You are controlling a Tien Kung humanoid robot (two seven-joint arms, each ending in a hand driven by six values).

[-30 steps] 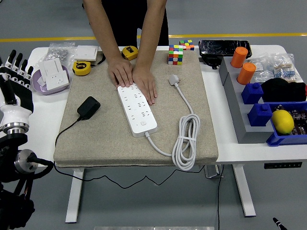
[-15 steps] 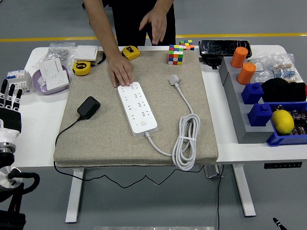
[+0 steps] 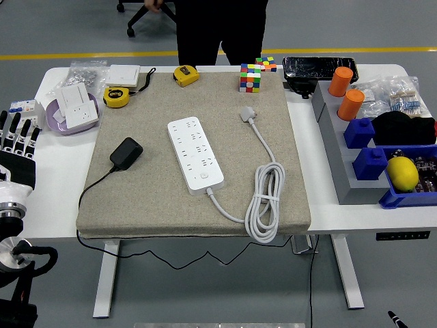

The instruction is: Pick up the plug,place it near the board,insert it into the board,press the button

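While my left hand (image 3: 16,147) waits at the near left edge of the table (image 3: 54,198), its fingers point level toward the far side, loosely spread, with nothing in them; only a fingertip of my right hand is in the picture, at the bottom right corner. I judge that the first step, picking up the plug, is not yet begun.

The black plug (image 3: 126,153) lies on the beige mat (image 3: 150,198), on its left part, with its thin black cable (image 3: 92,188) running off the mat's near left edge and under the table. That puts it on my side, within my left arm's reach, I think. Just to its right, apart from it, the white power board (image 3: 196,154) lies slanted on the mat's middle, sockets up, its button near the close end. The board's own white cord (image 3: 263,201) is coiled at the near right and runs far to a white plug (image 3: 246,113) lying loose.

Farther off lie two yellow tape measures (image 3: 116,97), a colour cube (image 3: 250,77) and, on the right, blue bins (image 3: 403,181) holding a lemon (image 3: 402,173).

At the far edge a person (image 3: 218,31) in dark clothes stands, cut off at the top; I see no hands on the table. Which way the black plug's prongs face I cannot make out.
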